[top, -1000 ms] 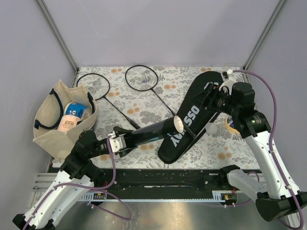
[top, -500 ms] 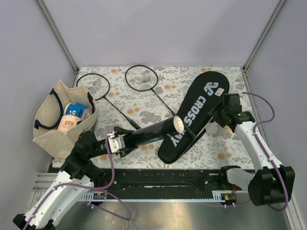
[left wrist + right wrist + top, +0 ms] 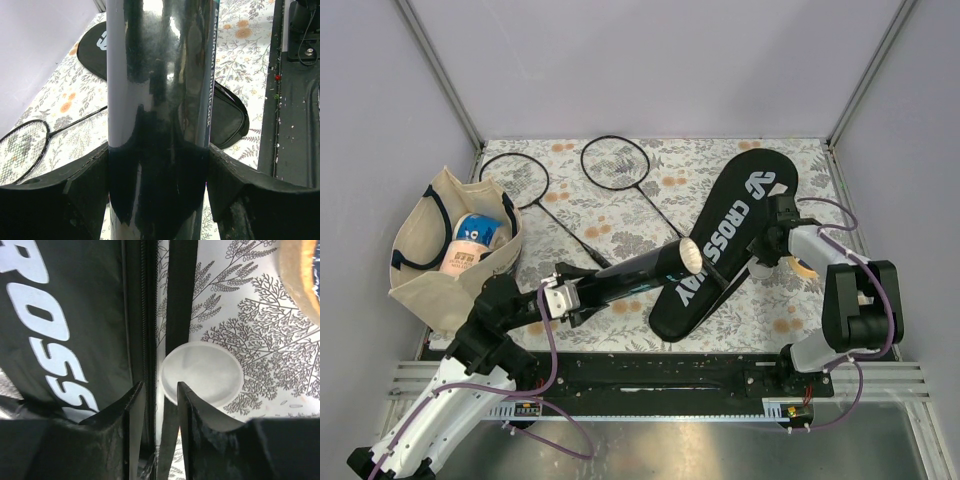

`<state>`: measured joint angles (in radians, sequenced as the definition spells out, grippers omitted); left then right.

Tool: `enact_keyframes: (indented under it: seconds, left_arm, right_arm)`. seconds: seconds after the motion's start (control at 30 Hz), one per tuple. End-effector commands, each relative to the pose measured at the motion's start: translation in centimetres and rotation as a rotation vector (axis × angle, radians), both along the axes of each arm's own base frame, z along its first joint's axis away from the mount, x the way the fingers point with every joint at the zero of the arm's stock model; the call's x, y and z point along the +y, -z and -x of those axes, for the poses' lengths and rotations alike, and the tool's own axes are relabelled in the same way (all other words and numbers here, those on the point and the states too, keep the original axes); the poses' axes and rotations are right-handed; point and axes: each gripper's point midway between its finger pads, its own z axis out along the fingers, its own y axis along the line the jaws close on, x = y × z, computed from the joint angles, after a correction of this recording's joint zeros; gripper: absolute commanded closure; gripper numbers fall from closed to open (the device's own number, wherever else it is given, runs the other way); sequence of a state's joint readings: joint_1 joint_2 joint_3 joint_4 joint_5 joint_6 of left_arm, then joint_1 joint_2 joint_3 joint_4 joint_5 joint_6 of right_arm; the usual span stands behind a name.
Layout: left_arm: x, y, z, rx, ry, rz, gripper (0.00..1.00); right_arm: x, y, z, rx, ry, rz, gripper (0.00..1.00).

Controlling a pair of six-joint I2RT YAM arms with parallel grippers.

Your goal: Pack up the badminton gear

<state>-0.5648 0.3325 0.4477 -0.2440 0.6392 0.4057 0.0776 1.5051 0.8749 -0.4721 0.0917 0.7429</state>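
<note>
Cloth in a flower print covers the table, walled in pale lilac. Left claw clamps the tube, tilted over the cover at mid-table. Right claw, fingers narrow, sits at the cover's right edge beside a round lid; whether it grips, I cannot tell. Racquets lie at the far side.

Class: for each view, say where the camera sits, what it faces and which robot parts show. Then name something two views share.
Top external: above and behind the bases, looking down at the table; left arm and right arm show.
Left wrist: on the left wrist, looking along the tube; its jaws clamp it.
Right wrist: low over the table, facing a white cap beside the cover; jaws apart.
Shared: the cover shows in all three.
</note>
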Motion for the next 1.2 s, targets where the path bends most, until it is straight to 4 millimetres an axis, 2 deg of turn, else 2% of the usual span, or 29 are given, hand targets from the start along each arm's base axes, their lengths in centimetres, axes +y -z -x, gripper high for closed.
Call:
enact_keyframes:
  seconds: [0.0, 0.2, 0.37, 0.57, 0.7, 0.87, 0.97, 1.1, 1.17]
  left_arm:
    - [-0.1, -3.3, -0.2, -0.105, -0.005, 0.077, 0.79]
    - [-0.2, -3.3, -0.2, -0.102, 0.000, 0.073, 0.79]
    - [-0.2, -3.3, -0.2, -0.101, -0.002, 0.075, 0.79]
    - [-0.1, -3.1, -0.4, -0.097, -0.013, 0.070, 0.79]
    - [-0.1, -3.0, -0.6, -0.091, -0.017, 0.069, 0.79]
    - [-0.1, -2.9, -0.7, -0.087, -0.025, 0.066, 0.79]
    - [0.0, -2.7, -1.0, -0.077, -0.037, 0.060, 0.79]
    - [0.1, -2.2, -1.4, -0.054, -0.058, 0.034, 0.80]
    - [0.2, -1.9, -1.7, -0.045, -0.073, 0.017, 0.80]
  right_arm:
    - [0.5, 0.1, -1.8, -0.024, -0.104, 0.004, 0.61]
    - [1.2, 1.6, -1.1, 0.034, -0.135, -0.027, 0.66]
    - [0.9, 2.1, -0.7, 0.051, -0.148, -0.007, 0.73]
    - [0.6, 2.2, -0.2, 0.057, -0.171, 0.016, 0.88]
    - [0.4, 1.2, -0.1, 0.025, -0.182, 0.031, 1.00]
    - [0.4, -1.8, -0.5, -0.059, -0.213, 0.041, 1.00]
    - [0.8, -4.6, -0.9, -0.142, -0.250, 0.039, 1.00]
    - [2.1, -10.4, -1.5, -0.327, -0.369, 0.025, 1.00]
    - [3.7, -13.7, -1.5, -0.454, -0.475, -0.011, 1.00]
